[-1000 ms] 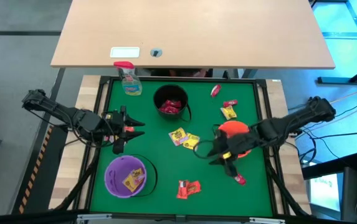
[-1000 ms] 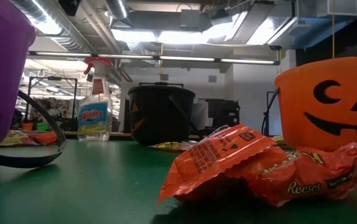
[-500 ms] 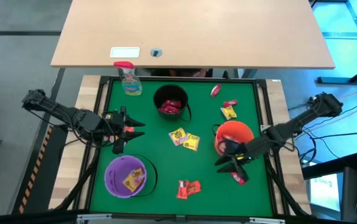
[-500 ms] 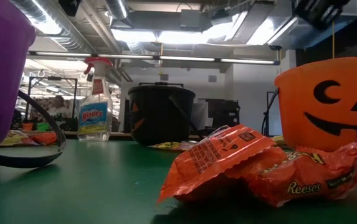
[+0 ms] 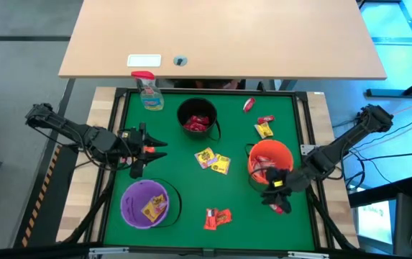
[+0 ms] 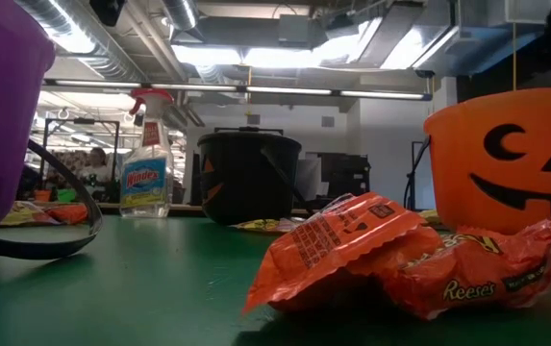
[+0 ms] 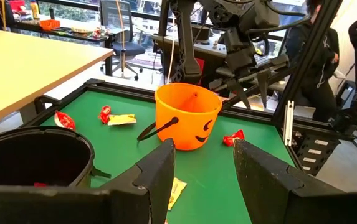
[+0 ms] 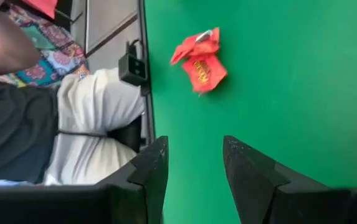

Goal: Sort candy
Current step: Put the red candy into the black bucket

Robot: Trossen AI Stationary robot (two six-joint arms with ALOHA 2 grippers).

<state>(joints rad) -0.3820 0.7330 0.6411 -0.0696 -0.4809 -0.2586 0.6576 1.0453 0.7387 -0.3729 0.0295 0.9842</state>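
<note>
Candy lies scattered on the green table: yellow packets (image 5: 213,160) in the middle, orange-red packets (image 5: 217,217) near the front edge, red and yellow pieces (image 5: 264,126) at the far right, and one red candy (image 5: 280,208) at the near right. My right gripper (image 5: 272,194) hovers open just beside that red candy (image 8: 198,59), next to the orange bucket (image 5: 269,158). My left gripper (image 5: 152,149) waits open at the table's left, beyond the purple bucket (image 5: 146,203). The black bucket (image 5: 197,119) holds red candy.
A spray bottle (image 5: 148,92) stands at the far left corner. The table's raised black rim (image 5: 313,208) runs close by my right gripper. A wooden desk (image 5: 220,36) lies beyond the far edge. In the low view the orange-red packets (image 6: 400,259) fill the foreground.
My right gripper has moved from the left side of the orange bucket toward the table's right and near edges and come down, rolling at the wrist, and now stands close to the red candy at the near right. No candy has moved.
</note>
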